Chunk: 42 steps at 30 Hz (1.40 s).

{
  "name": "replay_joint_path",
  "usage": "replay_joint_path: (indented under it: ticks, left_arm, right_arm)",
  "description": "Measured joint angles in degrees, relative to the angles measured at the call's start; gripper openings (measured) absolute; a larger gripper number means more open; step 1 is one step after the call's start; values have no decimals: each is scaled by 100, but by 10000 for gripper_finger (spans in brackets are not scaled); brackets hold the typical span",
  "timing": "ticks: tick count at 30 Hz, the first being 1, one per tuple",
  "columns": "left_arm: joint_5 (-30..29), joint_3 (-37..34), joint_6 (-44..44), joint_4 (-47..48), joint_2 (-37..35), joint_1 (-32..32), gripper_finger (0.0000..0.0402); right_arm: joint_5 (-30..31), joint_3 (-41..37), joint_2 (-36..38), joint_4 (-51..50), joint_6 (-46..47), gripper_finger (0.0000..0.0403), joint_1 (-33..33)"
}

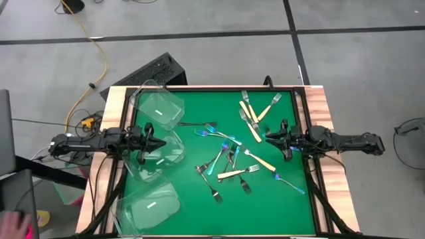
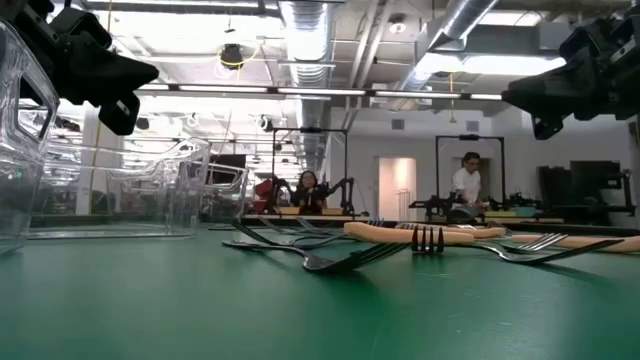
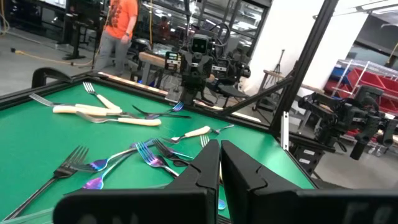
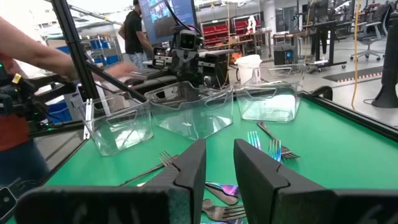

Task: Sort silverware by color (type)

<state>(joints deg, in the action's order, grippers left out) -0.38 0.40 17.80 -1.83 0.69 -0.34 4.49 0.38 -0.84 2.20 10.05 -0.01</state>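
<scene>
Silverware, mixed forks (image 1: 232, 162): your right tool (image 1: 268, 138), fingers slightly apart and empty, hovers beside cream-handled forks (image 1: 251, 125); left tool (image 1: 161, 145), fingers together, hovers over three clear plastic tubs (image 1: 159, 106). Grey and iridescent forks lie scattered mid green worktop (image 1: 199, 212).

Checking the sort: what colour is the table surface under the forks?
Green; clearest in the high view.
</scene>
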Motion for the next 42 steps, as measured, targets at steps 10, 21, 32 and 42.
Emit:
replay_joint_path:
  ticks: [10, 21, 32, 42]
  left_arm:
    - [0, 0, -2, 0, 0, -1, 0]
    - [0, 0, -2, 2, 2, -2, 0]
    - [-259, 1, -8, -32, 2, -2, 0]
    - [-2830, 0, 2148, -609, 2, 2, 0]
  right_arm:
    - [0, 0, 1, 0, 0, 111, 0]
    - [0, 0, 0, -1, 2, 111, -1]
    - [0, 0, 2, -2, 0, 111, 0]
    - [0, 0, 2, 0, 0, 111, -2]
